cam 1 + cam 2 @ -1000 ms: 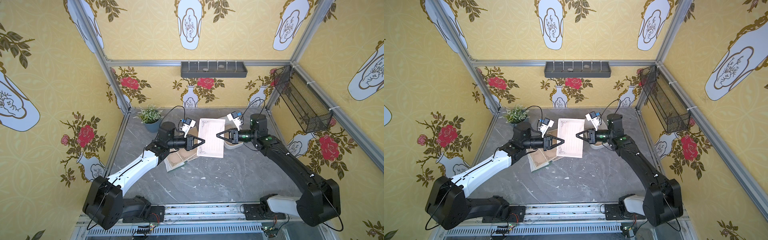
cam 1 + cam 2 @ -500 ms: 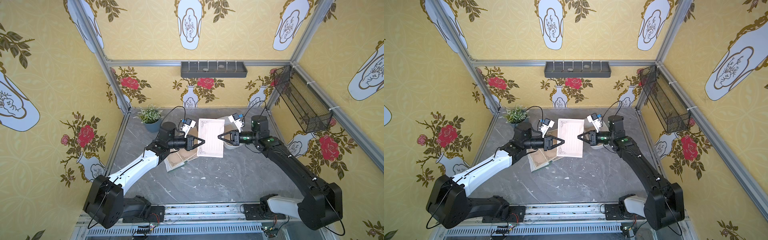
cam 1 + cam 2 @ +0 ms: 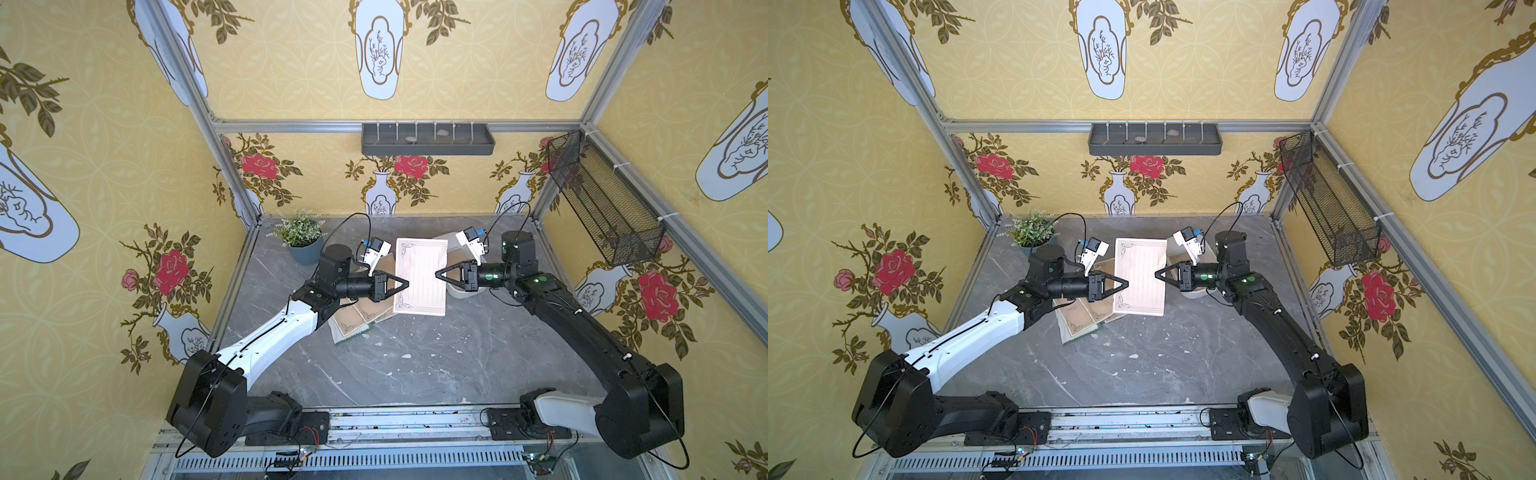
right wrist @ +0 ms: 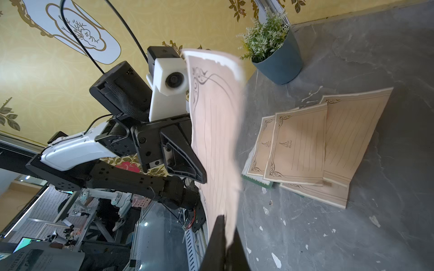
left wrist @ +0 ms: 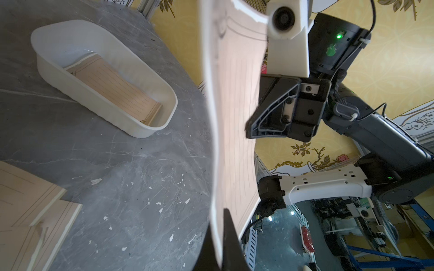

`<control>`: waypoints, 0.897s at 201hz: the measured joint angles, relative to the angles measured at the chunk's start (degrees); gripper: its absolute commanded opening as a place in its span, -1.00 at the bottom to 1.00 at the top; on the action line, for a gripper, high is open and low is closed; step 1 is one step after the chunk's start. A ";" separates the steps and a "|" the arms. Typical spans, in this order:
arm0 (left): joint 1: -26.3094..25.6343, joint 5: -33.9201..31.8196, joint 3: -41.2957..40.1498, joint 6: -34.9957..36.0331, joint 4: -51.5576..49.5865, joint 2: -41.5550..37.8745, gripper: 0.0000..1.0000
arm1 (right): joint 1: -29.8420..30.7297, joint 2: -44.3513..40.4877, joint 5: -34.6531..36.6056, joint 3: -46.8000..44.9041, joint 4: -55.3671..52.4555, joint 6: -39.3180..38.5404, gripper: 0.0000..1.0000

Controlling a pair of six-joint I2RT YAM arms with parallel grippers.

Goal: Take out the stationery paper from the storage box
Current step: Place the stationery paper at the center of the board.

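Observation:
A tan lined sheet of stationery paper (image 3: pixel 419 276) (image 3: pixel 1139 276) with dark corner flourishes hangs above the table between both grippers. My left gripper (image 3: pixel 407 284) (image 5: pixel 220 234) is shut on its left edge. My right gripper (image 3: pixel 436 274) (image 4: pixel 226 234) pinches the opposite edge, its jaws close together around the paper. The white storage box (image 5: pixel 42 35) stands on the table below the right arm, with another tan sheet (image 5: pixel 112 91) lying in it. In the top views the box (image 3: pixel 457 293) is mostly hidden by the right gripper. Several tan sheets (image 4: pixel 303 145) (image 3: pixel 361 316) lie piled on the table under the left gripper.
A potted plant (image 3: pixel 301 239) stands at the back left corner. A grey compartmented tray (image 3: pixel 428 139) hangs on the back wall and a black mesh basket (image 3: pixel 602 199) on the right wall. Small white specks dot the grey table (image 3: pixel 415 365).
The right gripper has drifted slightly to the right at the sheet's edge. The sheet still hangs between both grippers, and the left arm has not moved.

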 measured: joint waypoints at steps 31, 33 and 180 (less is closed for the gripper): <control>0.02 -0.98 0.00 0.61 -0.85 -0.28 -1.00 | 0.00 0.00 0.20 -0.74 -0.11 -0.13 -0.78; 0.02 -1.09 0.00 0.66 -0.90 -0.28 -1.00 | 0.02 0.00 0.26 -0.79 -0.04 -0.11 -0.86; 10.54 -15.74 -3.85 -2.71 -7.30 5.03 -1.00 | -0.28 2.60 5.27 -1.05 -3.28 -0.46 0.35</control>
